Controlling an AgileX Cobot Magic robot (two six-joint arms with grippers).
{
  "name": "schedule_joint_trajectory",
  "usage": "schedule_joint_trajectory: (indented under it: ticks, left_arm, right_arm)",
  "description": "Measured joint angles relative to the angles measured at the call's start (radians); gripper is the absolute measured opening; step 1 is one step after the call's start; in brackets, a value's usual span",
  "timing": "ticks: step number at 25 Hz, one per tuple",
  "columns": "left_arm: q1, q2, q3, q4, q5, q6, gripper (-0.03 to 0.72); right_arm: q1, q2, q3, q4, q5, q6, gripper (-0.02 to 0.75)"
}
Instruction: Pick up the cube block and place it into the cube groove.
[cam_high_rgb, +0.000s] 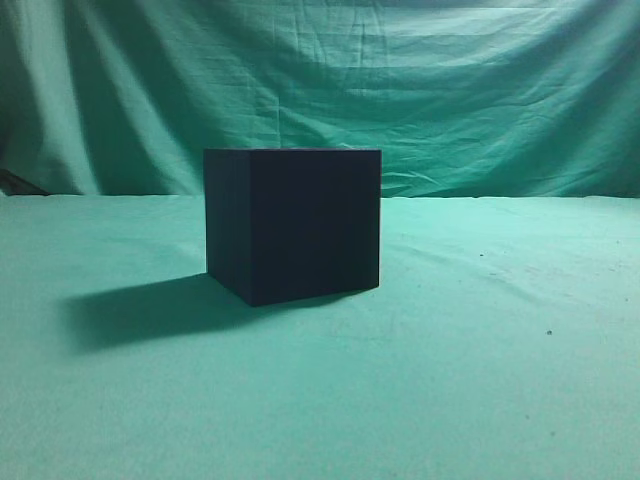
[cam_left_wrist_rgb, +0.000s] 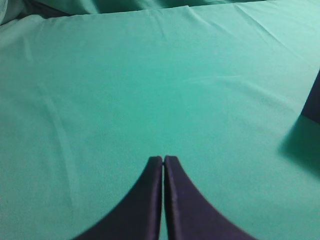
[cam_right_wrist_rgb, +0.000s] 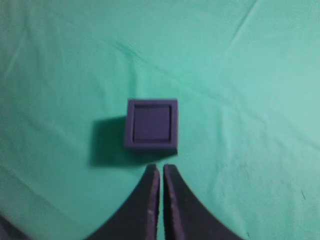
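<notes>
Exterior view shows the desk (cam_high_rgb: 500, 380), draped in green cloth, with the cube groove (cam_high_rgb: 293, 224) standing upright near the middle, one vertical edge turned toward the camera and its shadow falling toward 9 o'clock. Only a dark sliver of that box shows at 3 o'clock in the left wrist view.

The cube groove (cam_right_wrist_rgb: 151, 124) sits on the cloth in the right wrist view, its recessed top face visible, just beyond the right end effector (cam_right_wrist_rgb: 161, 169) at 12 o'clock, apart from it. That end effector is clenched, empty. The left end effector (cam_left_wrist_rgb: 163, 160) is likewise clenched over bare cloth.
</notes>
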Motion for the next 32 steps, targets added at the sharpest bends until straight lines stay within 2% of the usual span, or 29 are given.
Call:
schedule_joint_trajectory:
  ticks: [8, 14, 18, 22, 26, 32]
  left_arm:
    - [0.0, 0.0, 0.0, 0.0, 0.0, 0.0, 0.0]
    - [0.0, 0.0, 0.0, 0.0, 0.0, 0.0, 0.0]
    - [0.0, 0.0, 0.0, 0.0, 0.0, 0.0, 0.0]
    - [0.0, 0.0, 0.0, 0.0, 0.0, 0.0, 0.0]
    - [0.0, 0.0, 0.0, 0.0, 0.0, 0.0, 0.0]
    - [0.0, 0.0, 0.0, 0.0, 0.0, 0.0, 0.0]
  right_arm:
    - [0.0, -0.392, 0.36, -0.026, -0.003, 0.008, 0.0]
    - [0.0, -0.654, 0.591, -0.026, -0.138, 0.008, 0.0]
    - [0.0, -0.749, 0.639, -0.007, -0.146, 0.006, 0.0]
    - [0.0, -0.776, 0.643, -0.013, -0.136, -0.08, 0.0]
    - [0.0, -0.776, 0.643, -0.015, -0.194, -0.17, 0.0]
    - [-0.022, -0.785, 0.663, -0.015, -0.28, -0.196, 0.0]
